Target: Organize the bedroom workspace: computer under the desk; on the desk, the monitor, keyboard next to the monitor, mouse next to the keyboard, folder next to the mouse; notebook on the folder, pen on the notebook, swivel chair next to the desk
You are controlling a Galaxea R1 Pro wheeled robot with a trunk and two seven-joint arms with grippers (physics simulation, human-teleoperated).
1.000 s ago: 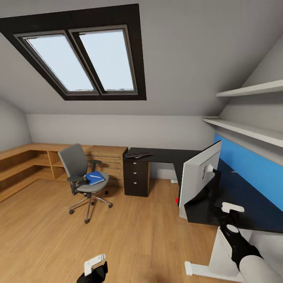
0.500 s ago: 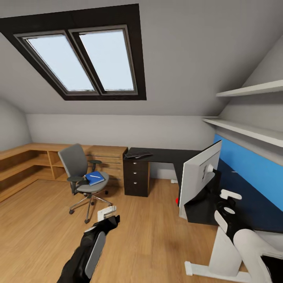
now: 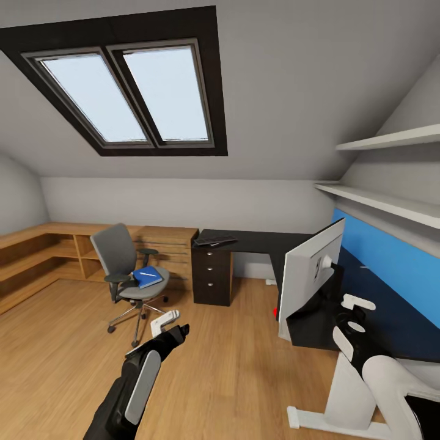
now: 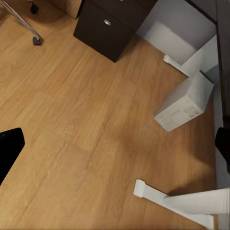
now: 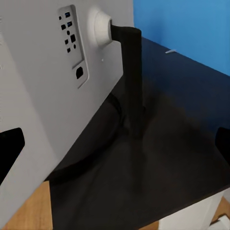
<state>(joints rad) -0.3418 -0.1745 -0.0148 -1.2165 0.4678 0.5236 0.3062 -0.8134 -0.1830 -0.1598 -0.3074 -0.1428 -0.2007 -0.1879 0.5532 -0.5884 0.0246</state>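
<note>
Head view: my left pincer [image 3: 168, 322] hung over the floor, state unclear; the bright blue flat folder [image 3: 147, 276] lay on the grey padded swivel chair [image 3: 125, 269].

Left wrist view: fingertips wide apart above bare floor, the white-grey tower computer [image 4: 185, 102] off to the right.

Right wrist view: my right pincer, open, faced the white-backed monitor [image 5: 52, 91] on the black desk [image 5: 177, 143]; pushing forward might have toppled it.

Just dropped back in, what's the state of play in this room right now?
Nothing is being held. The left end effector hangs over bare floor, its fingers spread, and the right end effector sits just behind the monitor, which stands on the desk. The keyboard lies on the desk's far end. The blue folder rests on the swivel chair, out on the floor beside the wooden shelving. The computer stands on the floor by the desk leg.
</note>
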